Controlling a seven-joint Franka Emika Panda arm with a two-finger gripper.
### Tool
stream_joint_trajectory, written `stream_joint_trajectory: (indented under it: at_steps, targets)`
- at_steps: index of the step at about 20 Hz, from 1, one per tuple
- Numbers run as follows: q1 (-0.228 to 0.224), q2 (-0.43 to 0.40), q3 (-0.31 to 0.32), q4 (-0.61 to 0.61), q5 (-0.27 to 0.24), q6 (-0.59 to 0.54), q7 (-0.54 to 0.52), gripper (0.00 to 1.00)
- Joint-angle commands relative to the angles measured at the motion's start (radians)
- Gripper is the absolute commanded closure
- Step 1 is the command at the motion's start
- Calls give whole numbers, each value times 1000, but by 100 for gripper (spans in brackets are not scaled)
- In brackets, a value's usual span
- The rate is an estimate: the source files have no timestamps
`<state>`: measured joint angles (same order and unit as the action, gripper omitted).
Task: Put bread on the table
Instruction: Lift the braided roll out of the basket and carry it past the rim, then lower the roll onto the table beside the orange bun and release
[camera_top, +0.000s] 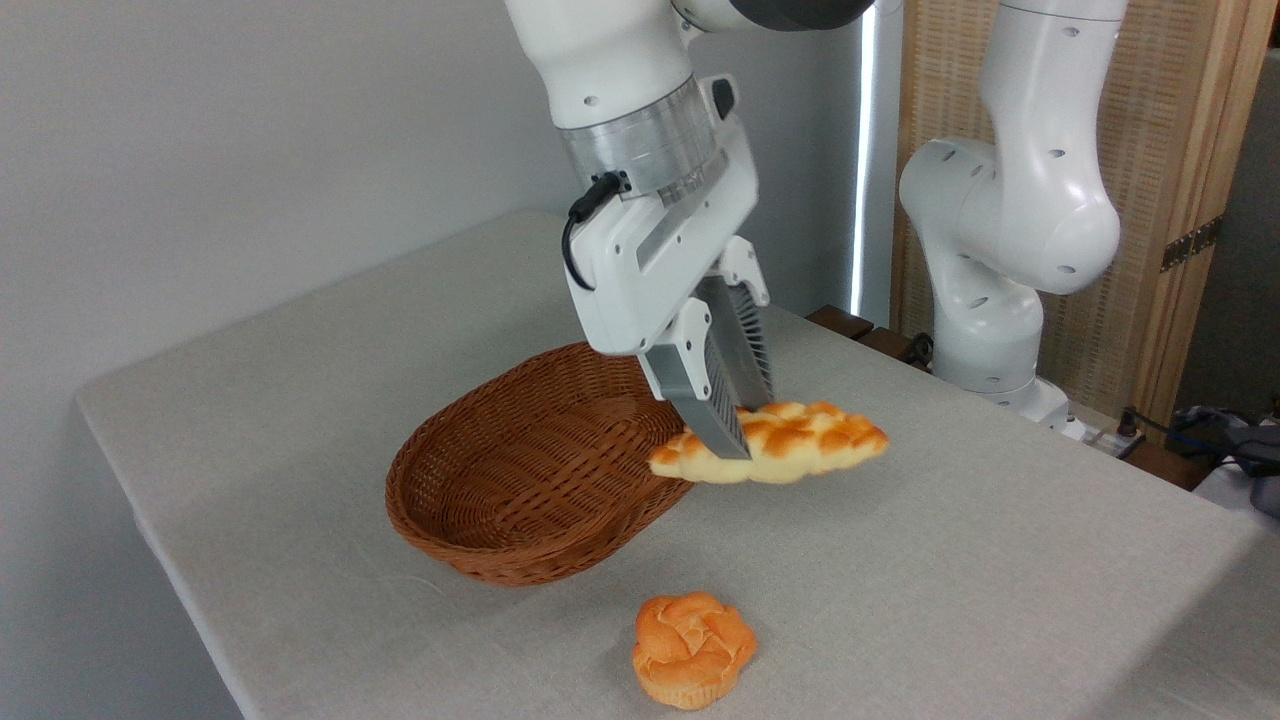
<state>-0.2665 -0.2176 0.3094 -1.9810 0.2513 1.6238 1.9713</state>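
With the gripper (735, 425) clamped on the bread (775, 443) above the basket (480, 500) rim, lowering gently onto bare table (950, 560) toward the right edge seemed wisest.

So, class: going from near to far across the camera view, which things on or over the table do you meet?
Bun → basket → bread, held above the table in the gripper.
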Motion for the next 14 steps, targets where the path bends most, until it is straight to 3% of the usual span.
stream_joint_trajectory:
  at_steps: [1, 4, 6, 7, 13, 14]
  targets:
    - [9, -6, 42, 1, 39, -16, 224, 44]
    - [9, -14, 77, -7, 39, -21, 308, 43]
    - [7, -14, 88, -13, 39, -19, 308, 36]
    - [7, -14, 88, -16, 39, -19, 308, 26]
    - [6, -14, 89, -16, 39, -18, 308, 13]
    - [6, -14, 89, -15, 37, -16, 307, 7]
